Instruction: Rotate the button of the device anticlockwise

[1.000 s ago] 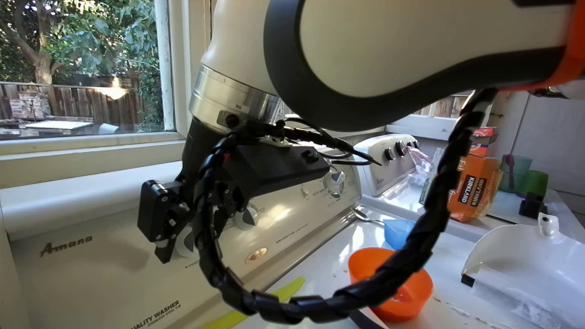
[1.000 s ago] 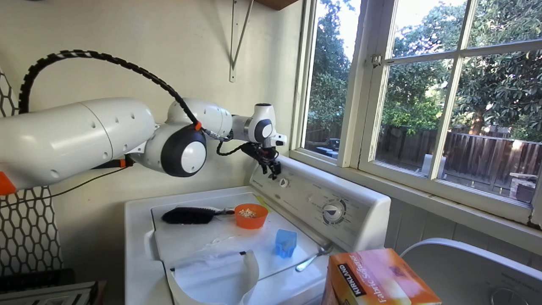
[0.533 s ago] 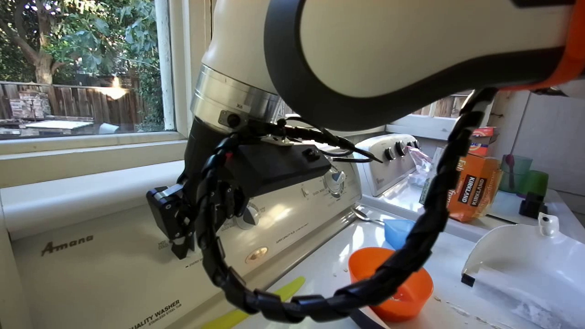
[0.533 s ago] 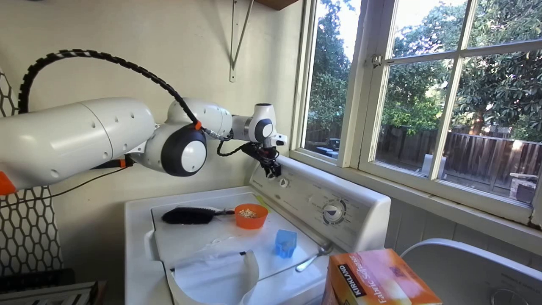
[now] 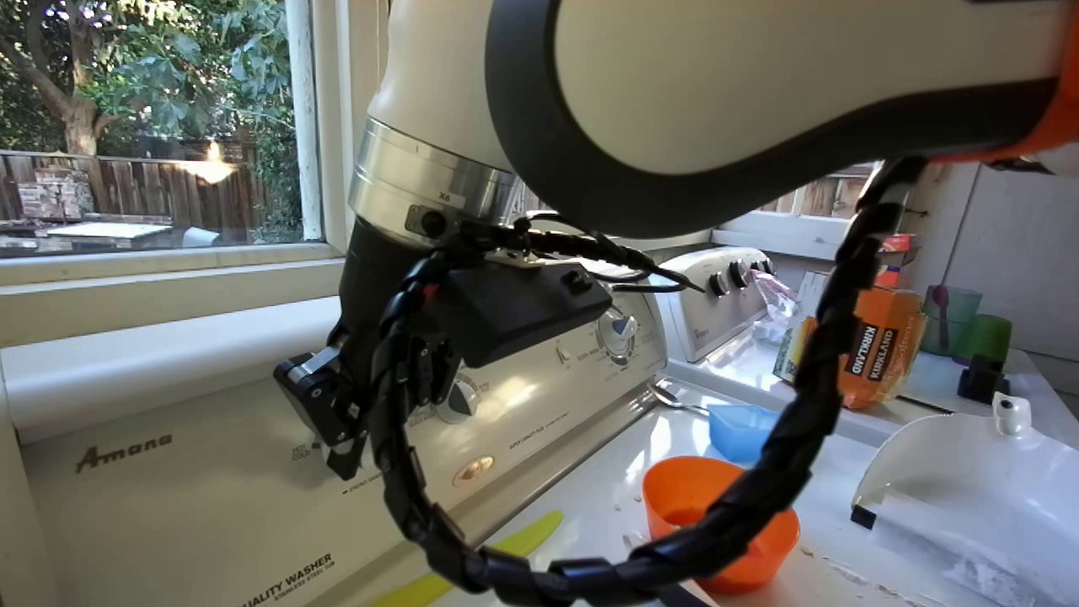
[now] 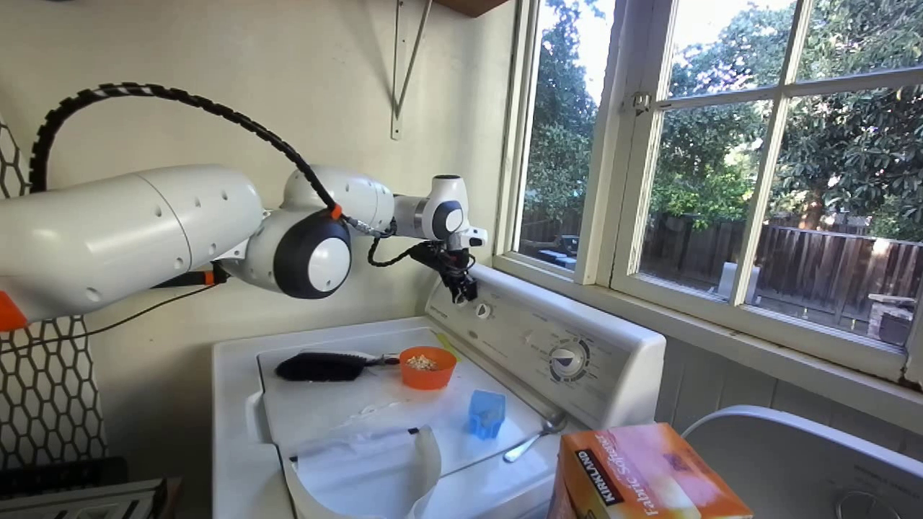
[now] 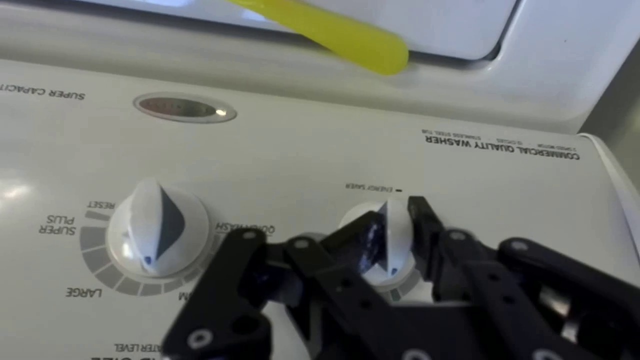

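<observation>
On the Amana washer (image 6: pixel 451 409), the white temperature knob (image 7: pixel 399 239) is pinched at its ridge by the claw (image 7: pixel 396 219), whose jaws are drawn in narrow.

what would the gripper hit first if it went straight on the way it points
Most likely the round base of the white knob, since the gripper is closed on that knob's ridge; maybe the washer panel behind it, as depth is unclear.
</observation>
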Available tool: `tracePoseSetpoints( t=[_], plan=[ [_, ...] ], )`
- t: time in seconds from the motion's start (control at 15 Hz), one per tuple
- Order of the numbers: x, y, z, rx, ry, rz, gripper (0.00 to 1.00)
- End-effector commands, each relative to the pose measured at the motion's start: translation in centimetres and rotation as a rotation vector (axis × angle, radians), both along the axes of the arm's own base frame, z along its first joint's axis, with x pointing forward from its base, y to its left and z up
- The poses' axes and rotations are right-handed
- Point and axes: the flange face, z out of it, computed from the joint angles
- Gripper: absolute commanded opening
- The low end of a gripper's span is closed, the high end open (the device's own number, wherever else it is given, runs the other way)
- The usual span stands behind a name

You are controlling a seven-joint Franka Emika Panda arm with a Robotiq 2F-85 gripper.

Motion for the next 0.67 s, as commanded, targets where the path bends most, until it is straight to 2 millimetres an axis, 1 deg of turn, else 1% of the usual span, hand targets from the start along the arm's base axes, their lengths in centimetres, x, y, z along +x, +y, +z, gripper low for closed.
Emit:
tracePoseSetpoints(
  t=[0.0, 0.33, 0.6],
  plan=[
    [-0.43, -0.2, -0.16, -0.083, -0.002, 0.052, 0.03],
    [-0.83, -0.17, -0.12, -0.18, -0.04, 0.157, 0.04],
    [-1.06, 0.09, 0.38, -0.246, -0.099, 0.219, 0.04]
  ],
)
